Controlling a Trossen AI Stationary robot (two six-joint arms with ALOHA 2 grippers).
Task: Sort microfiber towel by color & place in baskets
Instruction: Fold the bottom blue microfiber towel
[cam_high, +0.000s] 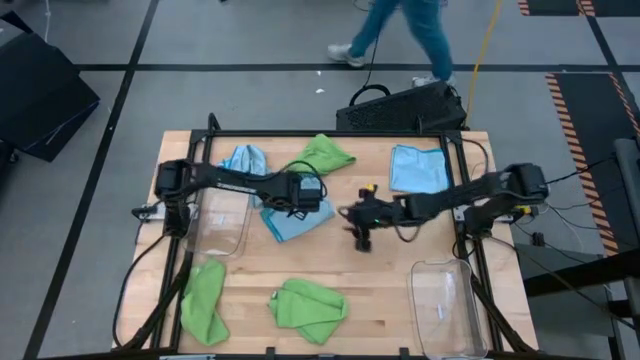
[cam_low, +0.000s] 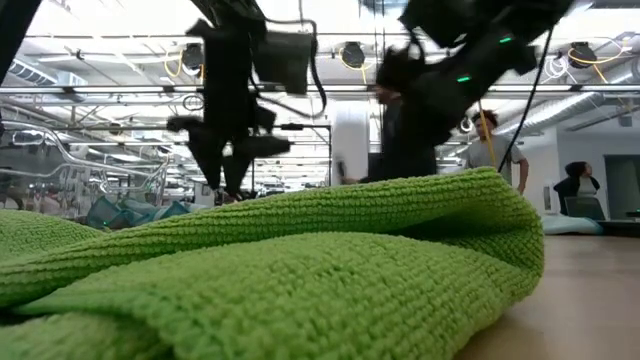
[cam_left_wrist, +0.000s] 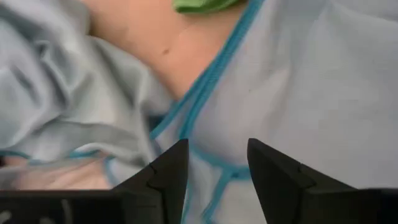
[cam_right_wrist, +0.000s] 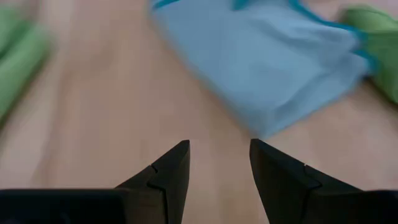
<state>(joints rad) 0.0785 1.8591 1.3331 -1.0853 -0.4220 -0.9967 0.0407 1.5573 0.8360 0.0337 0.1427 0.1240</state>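
Observation:
Three light blue towels lie on the far half of the table: one crumpled (cam_high: 245, 160), one flat (cam_high: 418, 168), one mid-table (cam_high: 295, 220). Green towels lie at the far middle (cam_high: 325, 155), the near left (cam_high: 205, 300) and the near middle (cam_high: 310, 308). One clear basket (cam_high: 222, 222) stands at the left, another (cam_high: 447, 305) at the near right. My left gripper (cam_high: 305, 198) is open just over the mid-table blue towel (cam_left_wrist: 298, 93), above its teal hem. My right gripper (cam_high: 362, 238) is open over bare wood, with that towel (cam_right_wrist: 261, 68) ahead of it. My left gripper points steeply down at the mid-table blue towel's hemmed edge (cam_left_wrist: 217, 177), a finger on either side of the hem. The fingertips (cam_left_wrist: 177, 155) do not touch the cloth.
A black crate (cam_high: 400, 105) sits behind the table's far edge, and a person walks past beyond it (cam_high: 400, 30). In the low view the near green towel (cam_low: 300, 270) fills the foreground. Bare wood lies between the two grippers and the near towels.

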